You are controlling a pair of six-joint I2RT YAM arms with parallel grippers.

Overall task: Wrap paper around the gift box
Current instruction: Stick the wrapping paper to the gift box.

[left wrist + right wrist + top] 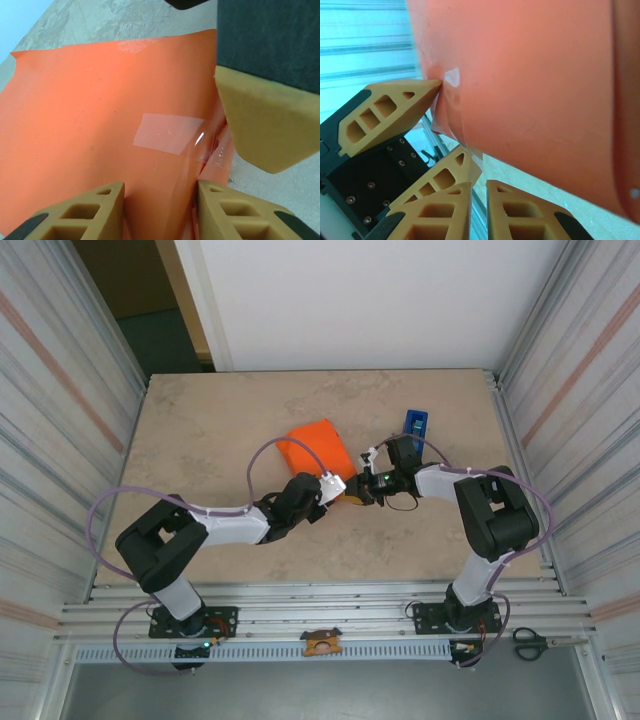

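Top external view: the paper [318, 445] sits folded into a compact orange bundle mid-counter [200, 440]. No bare box shows, so I judge it is inside and the wrapping is mostly done. A strip of clear tape [167, 132] lies flat across a seam on the upper face, and a second bit sits near the far edge. What looks left is the near-right end, where a crinkled tape flap hangs loose at the corner.

My left fingers [100, 210] stand partly apart astride that corner, one tip touching the paper. I cannot tell whether they clamp it. My right fingers [515, 205] are barely parted just beside it, with nothing between them.

The paper looks smooth and matte, only faintly creased.
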